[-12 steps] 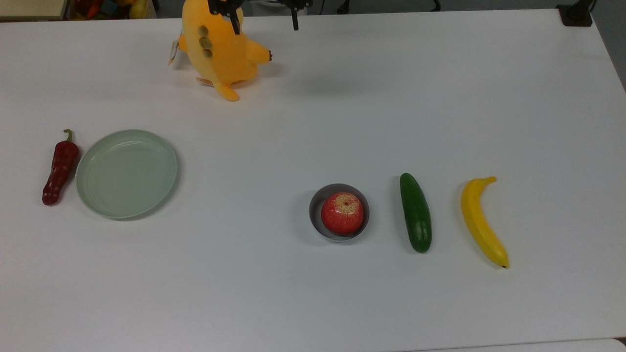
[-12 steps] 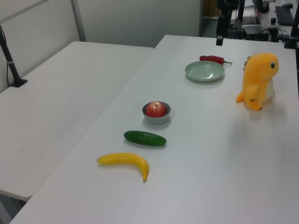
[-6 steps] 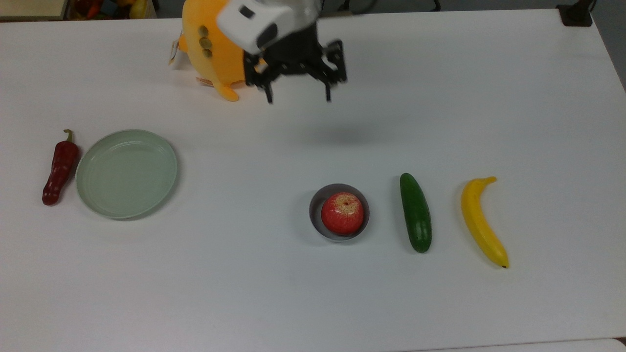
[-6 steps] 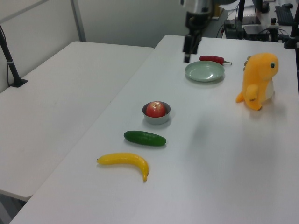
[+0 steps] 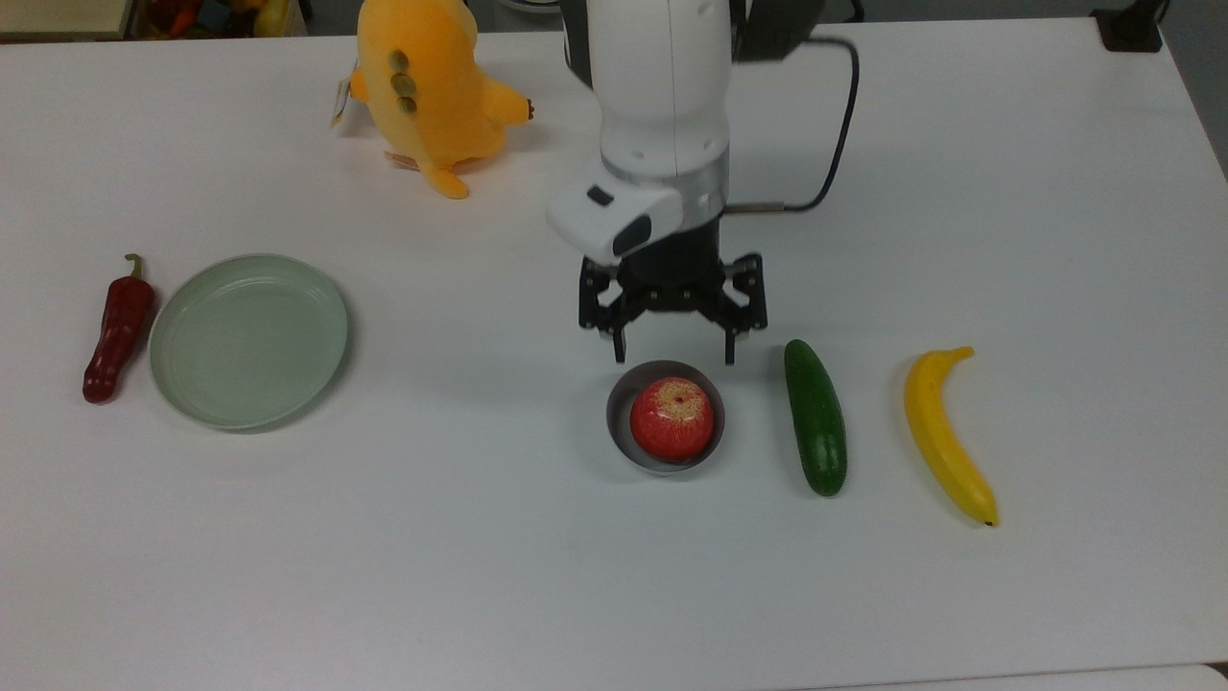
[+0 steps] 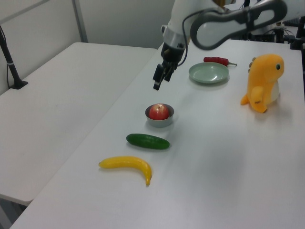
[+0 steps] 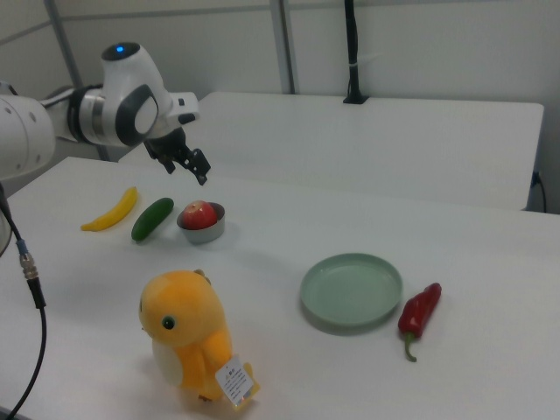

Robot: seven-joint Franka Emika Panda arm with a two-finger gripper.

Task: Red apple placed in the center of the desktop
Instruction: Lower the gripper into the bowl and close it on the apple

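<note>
We see the apple [image 5: 673,418] sitting in a small grey bowl [image 5: 620,393] on the white tabletop [image 5: 576,576], its yellowish stem patch facing up. The claw [image 5: 672,357] hangs above the tabletop just beyond the bowl's far rim in the top view, its 2 fingers [image 5: 619,347] spread wide and gripping nothing — in the left view it sits in the air above the apple [image 6: 159,112], apart from it, at [image 6: 157,82]. In the right view the claw [image 7: 197,168] is likewise raised over the apple [image 7: 199,214] and the bowl [image 7: 203,231]. The white arm [image 5: 662,96] reaches in from the top view's upper edge, a black cable [image 5: 844,115] looping beside it. On the top view's right of the bowl lies a cucumber [image 5: 815,417], and further right a banana [image 5: 945,437], the 3 in a rough row and not touching. Well apart on the top view's left are a pale green plate [image 5: 192,384] and, just beside its left rim, a dark red chili [image 5: 117,331]. An orange plush toy [image 5: 427,91] stands near the far edge of the tabletop, on the top view's left of the arm — in the right view it is nearest the camera [image 7: 188,346].
</note>
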